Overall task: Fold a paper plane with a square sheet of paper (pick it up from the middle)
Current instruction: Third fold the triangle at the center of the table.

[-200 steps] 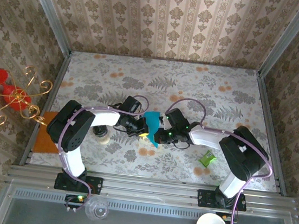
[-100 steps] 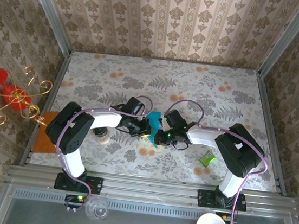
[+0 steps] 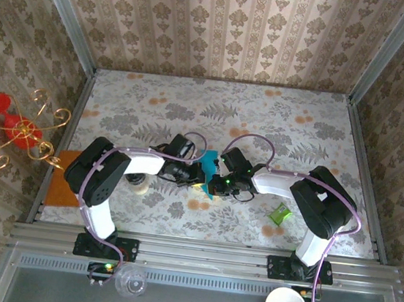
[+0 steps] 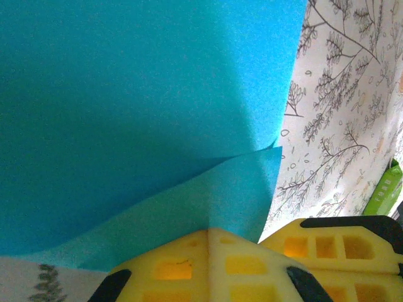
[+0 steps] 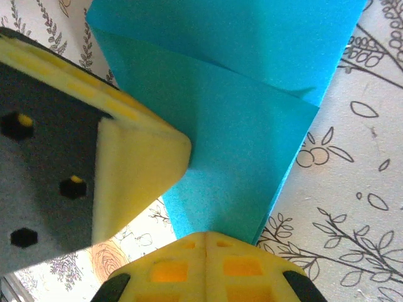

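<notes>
Between the 2 grippers, at the middle of the table [image 3: 279,124], sits the paper [image 3: 206,159], folded so that at least 2 teal layers overlap. On the left gripper [image 4: 209,236] the yellow fingers are pressed together on the paper's lower edge. The sheet spreads up and away from the tips and covers most of what lies ahead of them. On the right gripper [image 5: 206,238] the fingers are likewise clamped tight on a narrow corner of the paper, with the layered flaps fanning out beyond the tips. Both grippers face each other, tips just beside one another. A left finger [image 5: 141,170] touches the paper's edge just left of the right fingertips. Whether the paper rests on the table or hangs clear of it, I cannot tell. A green wrapper [image 3: 280,214] lies well right of the right fingers, apart from the paper.
</notes>
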Action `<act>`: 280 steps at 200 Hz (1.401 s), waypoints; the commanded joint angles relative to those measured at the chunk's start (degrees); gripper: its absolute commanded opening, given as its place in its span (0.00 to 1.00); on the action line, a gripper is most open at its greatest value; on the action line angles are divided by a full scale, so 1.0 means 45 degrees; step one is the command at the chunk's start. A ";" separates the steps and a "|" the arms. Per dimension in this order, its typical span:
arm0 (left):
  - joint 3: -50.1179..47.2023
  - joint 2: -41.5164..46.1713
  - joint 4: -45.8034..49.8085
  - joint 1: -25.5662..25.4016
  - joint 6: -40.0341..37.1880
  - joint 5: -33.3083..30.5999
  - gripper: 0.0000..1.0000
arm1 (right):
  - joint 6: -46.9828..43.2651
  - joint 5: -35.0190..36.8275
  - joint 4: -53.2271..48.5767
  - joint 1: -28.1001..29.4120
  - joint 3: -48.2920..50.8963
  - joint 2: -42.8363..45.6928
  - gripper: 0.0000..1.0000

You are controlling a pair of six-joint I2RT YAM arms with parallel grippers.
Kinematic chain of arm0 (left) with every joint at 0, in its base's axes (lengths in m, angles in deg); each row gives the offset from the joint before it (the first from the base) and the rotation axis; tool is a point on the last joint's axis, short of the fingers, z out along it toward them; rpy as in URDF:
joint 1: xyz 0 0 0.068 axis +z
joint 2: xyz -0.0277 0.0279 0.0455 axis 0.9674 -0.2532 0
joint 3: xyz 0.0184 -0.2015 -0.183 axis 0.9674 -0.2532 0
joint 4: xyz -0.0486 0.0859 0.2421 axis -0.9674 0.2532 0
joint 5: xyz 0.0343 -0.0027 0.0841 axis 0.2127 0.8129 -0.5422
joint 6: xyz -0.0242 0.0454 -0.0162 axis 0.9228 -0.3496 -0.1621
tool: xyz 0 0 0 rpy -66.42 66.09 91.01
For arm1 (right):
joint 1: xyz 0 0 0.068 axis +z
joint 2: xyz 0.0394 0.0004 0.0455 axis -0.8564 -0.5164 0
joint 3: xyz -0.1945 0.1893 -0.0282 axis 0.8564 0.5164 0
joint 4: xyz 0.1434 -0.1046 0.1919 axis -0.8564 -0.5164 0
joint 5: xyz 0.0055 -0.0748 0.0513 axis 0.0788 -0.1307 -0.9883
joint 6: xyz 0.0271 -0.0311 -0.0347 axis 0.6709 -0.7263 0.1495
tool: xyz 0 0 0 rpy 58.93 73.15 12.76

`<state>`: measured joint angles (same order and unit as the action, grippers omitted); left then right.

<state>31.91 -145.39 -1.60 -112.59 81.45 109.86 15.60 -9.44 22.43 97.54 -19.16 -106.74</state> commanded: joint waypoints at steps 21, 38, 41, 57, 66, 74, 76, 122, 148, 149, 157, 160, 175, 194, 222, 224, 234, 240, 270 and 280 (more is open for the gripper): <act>-0.0143 -0.0405 0.0818 0.1538 -0.1470 -0.0579 0.08 | 0.0152 0.2127 -0.2582 -0.0011 0.0545 -0.0993 0.03; -0.0008 -0.0540 0.1141 0.2236 -0.1923 -0.0557 0.08 | 0.0312 0.2165 -0.2550 -0.0086 0.0642 -0.0965 0.03; 0.0018 -0.0556 0.1229 0.2360 -0.1983 -0.0589 0.08 | 0.0345 0.2174 -0.2534 -0.0098 0.0652 -0.0956 0.03; 0.0394 -0.0644 0.1918 0.3059 -0.2391 -0.0838 0.08 | 0.0411 0.2192 -0.2535 -0.0126 0.0636 -0.0903 0.04; 0.0454 -0.0611 0.2044 0.3250 -0.2535 -0.0922 0.08 | 0.0446 0.2214 -0.2523 -0.0128 0.0614 -0.0848 0.03; 0.0471 -0.0568 0.2063 0.3372 -0.2569 -0.0943 0.08 | 0.0473 0.2218 -0.2488 -0.0145 0.0596 -0.0800 0.04; 0.0473 -0.0552 0.2064 0.3390 -0.2579 -0.0922 0.08 | 0.0471 0.2215 -0.2466 -0.0147 0.0595 -0.0779 0.04; 0.1235 0.0056 0.2585 0.3492 -0.2740 -0.0968 0.10 | 0.0526 0.1042 -0.1344 -0.0167 0.0224 -0.0118 0.08; 0.1280 0.1228 0.2618 0.3383 -0.2308 -0.0996 0.16 | 0.0875 0.0255 0.0218 -0.0196 0.0355 0.1074 0.14; 0.1258 0.1278 0.2615 0.3370 -0.2273 -0.0981 0.17 | 0.0897 0.0248 0.0257 -0.0191 0.0358 0.1121 0.15; 0.1120 0.1572 0.2527 0.3254 -0.2000 -0.0986 0.20 | 0.1119 0.0250 0.0618 -0.0187 0.0394 0.1442 0.20; 0.1050 0.1666 0.2459 0.3205 -0.1903 -0.0994 0.21 | 0.1195 0.0267 0.0731 -0.0196 0.0413 0.1522 0.21; 0.0589 0.2002 0.1988 0.2884 -0.1255 -0.0903 0.27 | 0.1710 0.0312 0.1501 -0.0243 0.0634 0.1772 0.29; -0.0134 0.2146 0.0999 0.2566 -0.0224 -0.0518 0.35 | 0.2319 0.0233 0.2349 -0.0284 0.0848 0.1551 0.32; -0.0762 0.2205 0.0020 0.1853 0.0884 -0.0288 0.44 | 0.2694 0.0001 0.2648 -0.0342 0.0656 0.0784 0.32; -0.0787 0.2207 -0.0019 0.1824 0.0916 -0.0289 0.45 | 0.2705 0.0015 0.2641 -0.0343 0.0644 0.0721 0.32; -0.0868 0.2202 -0.0091 0.1691 0.1070 -0.0338 0.46 | 0.2769 0.0121 0.2595 -0.0377 0.0585 0.0524 0.32; -0.0925 0.2207 -0.0122 0.1642 0.1137 -0.0393 0.47 | 0.2803 0.0203 0.2585 -0.0400 0.0585 0.0452 0.32; -0.1412 0.2024 -0.0779 0.1521 0.1713 -0.0333 0.50 | 0.2986 0.0281 0.2971 -0.0630 0.0777 0.0304 0.33; -0.1474 0.1871 -0.1021 0.1502 0.1869 -0.0198 0.51 | 0.3043 0.0151 0.3225 -0.0693 0.0891 0.0328 0.33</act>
<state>26.66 -135.82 -2.08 -105.44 86.13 107.58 27.62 -8.41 33.71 95.29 -16.38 -104.95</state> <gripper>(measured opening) 0.503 0.330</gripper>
